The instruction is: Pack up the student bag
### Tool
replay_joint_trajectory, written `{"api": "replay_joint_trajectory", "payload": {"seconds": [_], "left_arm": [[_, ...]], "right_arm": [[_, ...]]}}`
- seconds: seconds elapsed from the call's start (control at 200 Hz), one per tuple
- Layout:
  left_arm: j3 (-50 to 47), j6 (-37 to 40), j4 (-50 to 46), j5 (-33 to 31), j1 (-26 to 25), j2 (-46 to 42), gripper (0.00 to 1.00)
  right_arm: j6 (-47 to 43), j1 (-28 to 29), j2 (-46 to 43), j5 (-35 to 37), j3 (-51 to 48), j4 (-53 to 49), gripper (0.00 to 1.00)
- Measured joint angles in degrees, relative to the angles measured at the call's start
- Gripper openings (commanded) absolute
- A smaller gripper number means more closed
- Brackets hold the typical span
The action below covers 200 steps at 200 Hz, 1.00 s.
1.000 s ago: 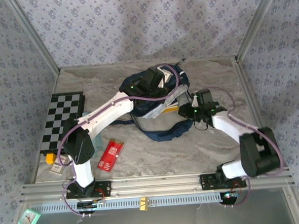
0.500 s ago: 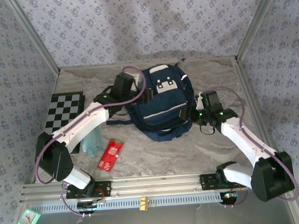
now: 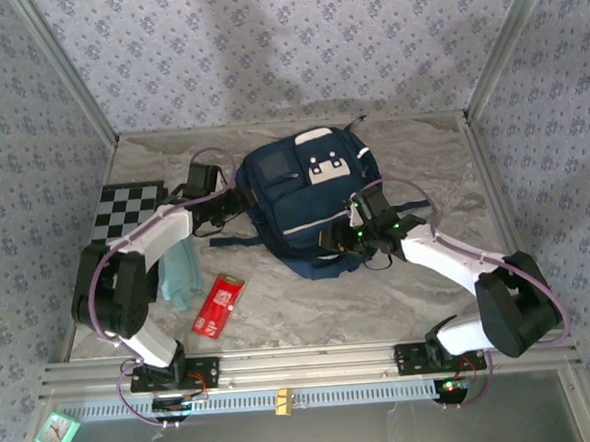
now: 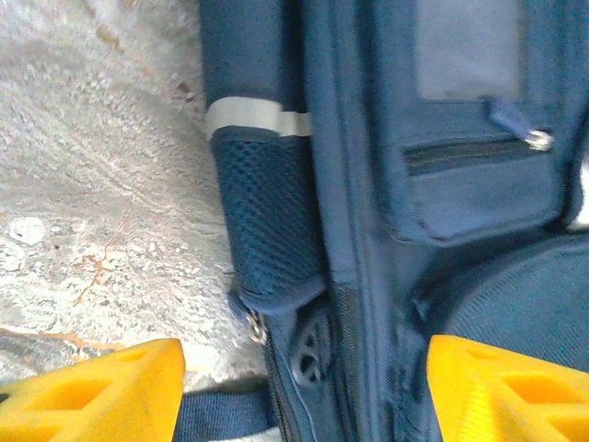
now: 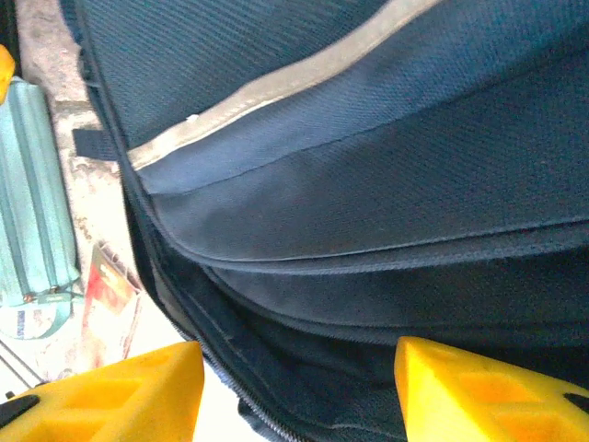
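The student bag (image 3: 309,200) lies front face up towards the far middle of the grey marbled table (image 3: 311,315), its white buckle patch and pale stripes showing; a dark strap (image 3: 234,242) trails from its left side. The left tool (image 4: 299,378) sits at the bag's left flank, its yellow fingers (image 4: 92,391) spread wide apart and gripping nothing; just ahead of it are a mesh side pocket (image 4: 271,221) and a zipped front pocket (image 4: 474,175). The right tool (image 5: 294,387) is at the bag's near right edge, its fingers likewise apart, with navy fabric and a pale stripe close in front of them but not clamped. Left of the bag, clear of it, lie a teal pouch (image 3: 181,273), a red packet (image 3: 218,304) and a checked board (image 3: 124,216).
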Motion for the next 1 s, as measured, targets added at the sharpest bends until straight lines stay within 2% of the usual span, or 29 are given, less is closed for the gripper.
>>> {"api": "replay_joint_trajectory", "payload": {"seconds": [0.115, 0.235, 0.415, 0.68, 0.855, 0.999], "left_arm": [[2.0, -2.1, 1.5, 1.5, 0.4, 5.9, 0.63], [5.1, -3.5, 2.8, 2.3, 0.4, 11.0, 0.53], [8.6, -4.3, 4.8, 2.6, 0.8, 15.0, 0.34], [8.7, -6.4, 8.2, 3.2, 1.0, 16.9, 0.0], [5.3, -8.2, 11.9, 3.4, 1.2, 16.2, 0.0], [1.0, -10.9, 12.7, 3.3, -0.2, 12.2, 0.0]], "right_arm": [[0.6, 0.2, 0.6, 0.6, -0.6, 1.1, 0.58], [0.9, 0.2, 0.6, 0.8, -1.4, 2.2, 0.58], [1.7, 0.1, 1.5, 0.7, -2.2, 3.9, 0.58], [2.4, -0.9, 4.7, 0.1, -1.6, 5.3, 0.58], [1.9, -4.2, 7.1, -1.3, 0.1, 5.1, 0.58], [-2.0, -9.8, 9.3, 0.5, 4.3, 2.8, 0.61]]}}
